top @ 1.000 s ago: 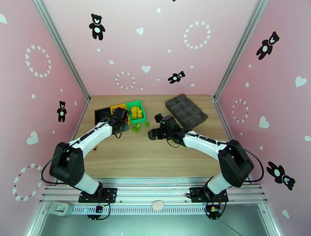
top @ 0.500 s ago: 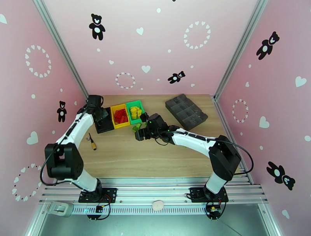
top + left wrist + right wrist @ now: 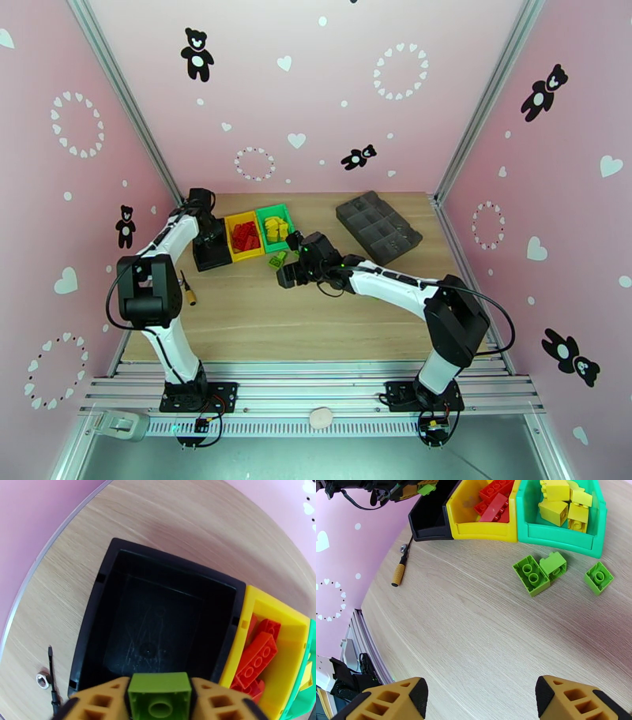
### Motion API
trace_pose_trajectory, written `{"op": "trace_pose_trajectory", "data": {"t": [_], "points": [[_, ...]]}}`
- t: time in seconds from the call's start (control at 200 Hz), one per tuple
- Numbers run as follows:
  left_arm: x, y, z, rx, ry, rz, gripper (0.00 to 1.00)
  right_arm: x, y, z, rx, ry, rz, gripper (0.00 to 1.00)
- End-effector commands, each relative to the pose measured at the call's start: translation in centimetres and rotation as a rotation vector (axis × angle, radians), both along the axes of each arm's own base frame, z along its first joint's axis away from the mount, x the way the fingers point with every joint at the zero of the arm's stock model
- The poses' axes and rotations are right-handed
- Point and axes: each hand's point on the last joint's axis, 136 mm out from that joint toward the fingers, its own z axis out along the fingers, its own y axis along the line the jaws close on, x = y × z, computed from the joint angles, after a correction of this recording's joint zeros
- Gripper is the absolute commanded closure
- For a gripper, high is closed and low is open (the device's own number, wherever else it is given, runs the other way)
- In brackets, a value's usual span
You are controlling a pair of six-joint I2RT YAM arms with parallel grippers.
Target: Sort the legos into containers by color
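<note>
In the left wrist view my left gripper (image 3: 160,701) is shut on a green lego (image 3: 160,691), just above the near wall of the empty black container (image 3: 158,565). The yellow container (image 3: 294,616) beside it holds red legos (image 3: 258,657). From the right wrist, the green container (image 3: 561,539) holds yellow legos (image 3: 559,503). Three green legos (image 3: 531,574) (image 3: 553,564) (image 3: 598,578) lie on the table in front of it. My right gripper (image 3: 482,701) stands open and empty, on the near side of them. From above, the right gripper (image 3: 286,272) sits beside the loose green legos (image 3: 276,260).
A dark grey compartment tray (image 3: 378,226) lies at the back right. A small screwdriver with a tan handle (image 3: 399,574) lies left of the containers, near the table's left edge (image 3: 162,253). Bare wood stretches between the arms toward their bases.
My left arm has swung left from in front of the containers to over the black one, carrying the green lego. My right arm has moved left to the loose green legos.
</note>
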Motion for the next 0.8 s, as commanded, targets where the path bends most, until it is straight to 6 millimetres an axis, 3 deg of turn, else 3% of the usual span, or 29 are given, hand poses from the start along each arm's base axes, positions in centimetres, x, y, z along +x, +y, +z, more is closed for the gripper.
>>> {"op": "trace_pose_trajectory", "data": {"t": [0.0,0.08,0.37,0.796], "points": [[-0.1,-0.1,0.9,-0.022,-0.018,-0.01,0.39,0.2,-0.3,1.1,-0.009,-0.027,-0.008,0.24],[-0.4,-0.2,1.4,-0.029,-0.033,-0.01,0.31,0.2,-0.5,1.1,-0.013,-0.029,-0.012,0.24],[-2.8,-2.6,3.7,-0.045,-0.106,-0.052,0.25,1.2,-2.6,1.3,-0.042,-0.053,-0.055,0.23],[-9.3,-10.7,1.2,-0.057,-0.101,-0.226,0.2,3.7,-8.3,0.0,-0.101,-0.041,-0.16,0.22]]}}
